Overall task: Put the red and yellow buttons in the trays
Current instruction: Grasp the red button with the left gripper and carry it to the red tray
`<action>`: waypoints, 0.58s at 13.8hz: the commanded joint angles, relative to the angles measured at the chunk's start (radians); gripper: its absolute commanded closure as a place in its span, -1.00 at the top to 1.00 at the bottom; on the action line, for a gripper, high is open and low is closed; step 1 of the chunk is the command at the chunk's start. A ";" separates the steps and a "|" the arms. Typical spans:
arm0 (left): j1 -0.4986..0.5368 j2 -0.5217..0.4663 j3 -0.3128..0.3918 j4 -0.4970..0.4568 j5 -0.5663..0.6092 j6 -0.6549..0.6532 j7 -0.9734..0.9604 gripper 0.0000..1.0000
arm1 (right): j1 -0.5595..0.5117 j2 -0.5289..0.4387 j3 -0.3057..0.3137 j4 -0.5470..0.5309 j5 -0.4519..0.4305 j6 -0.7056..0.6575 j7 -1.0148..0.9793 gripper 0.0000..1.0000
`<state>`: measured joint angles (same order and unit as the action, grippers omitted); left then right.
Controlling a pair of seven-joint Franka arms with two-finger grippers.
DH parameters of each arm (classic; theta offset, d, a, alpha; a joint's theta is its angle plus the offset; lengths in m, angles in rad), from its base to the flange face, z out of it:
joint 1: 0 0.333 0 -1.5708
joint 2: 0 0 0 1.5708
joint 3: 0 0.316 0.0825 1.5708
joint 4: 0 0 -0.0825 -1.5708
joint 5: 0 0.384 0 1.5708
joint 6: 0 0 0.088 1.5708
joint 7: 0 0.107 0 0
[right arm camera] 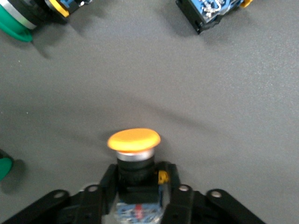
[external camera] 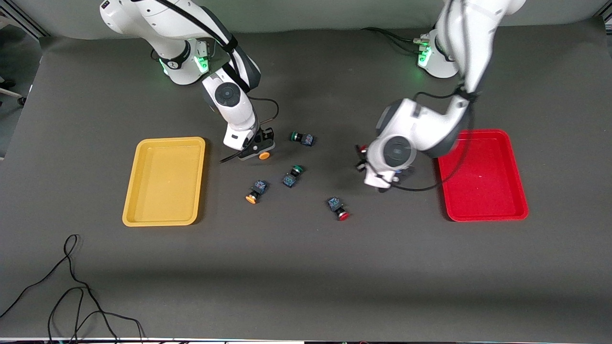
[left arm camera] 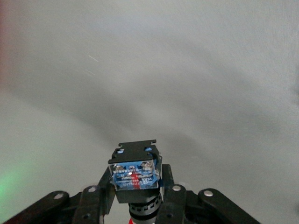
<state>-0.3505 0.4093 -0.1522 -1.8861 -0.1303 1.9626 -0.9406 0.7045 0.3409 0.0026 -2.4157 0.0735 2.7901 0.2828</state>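
Right gripper (external camera: 256, 149), low over the tabletop middle beside the yellow tray (external camera: 143, 184), is closed on a yellow-capped button (right arm camera: 134, 140), gripped by the body with the cap projecting forward. Left gripper (left arm camera: 136, 196) is closed on a red-capped button (left arm camera: 135, 171), block end outward, held raised over the mat between the loose buttons and the red tray (external camera: 515, 184).

Both trays appear empty. Remaining on the mat, near the table centre: one yellow button (external camera: 256, 192), one red button (external camera: 338, 208), and two green-capped buttons (external camera: 302, 138) (external camera: 292, 175), which stay in place.

Recommended procedure, as judged from the layout:
- Lift each held button clear of the mat before traversing, so the cap does not drag.
- Carry yellow to the yellow tray, red to the red tray.
- Clear the raised rim, lower to just above the tray floor, then release; the round caps may roll the parts.
- Keep the right arm's cable clear of the loose parts.
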 commanded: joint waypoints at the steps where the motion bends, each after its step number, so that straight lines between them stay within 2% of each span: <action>1: 0.190 -0.105 -0.003 -0.033 0.058 -0.155 0.288 -1.00 | 0.007 -0.037 -0.015 0.039 0.005 -0.065 0.032 -0.83; 3: 0.301 -0.121 -0.003 -0.080 0.144 -0.168 0.444 -1.00 | 0.004 -0.089 -0.032 0.134 0.005 -0.264 0.079 -0.83; 4: 0.359 -0.124 -0.003 -0.103 0.158 -0.154 0.509 -1.00 | 0.004 -0.108 -0.038 0.221 0.005 -0.417 0.110 -0.83; 6: 0.447 -0.116 -0.003 -0.161 0.223 -0.064 0.627 -1.00 | 0.004 -0.114 -0.102 0.410 0.005 -0.696 0.122 -0.83; 8: 0.473 -0.121 -0.001 -0.266 0.241 0.077 0.646 -1.00 | 0.004 -0.125 -0.188 0.512 0.006 -0.841 0.119 -0.83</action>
<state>0.1059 0.3165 -0.1381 -2.0409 0.0874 1.9289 -0.3228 0.7033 0.2071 -0.1124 -2.0071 0.0742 2.0677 0.3848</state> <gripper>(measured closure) 0.568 0.559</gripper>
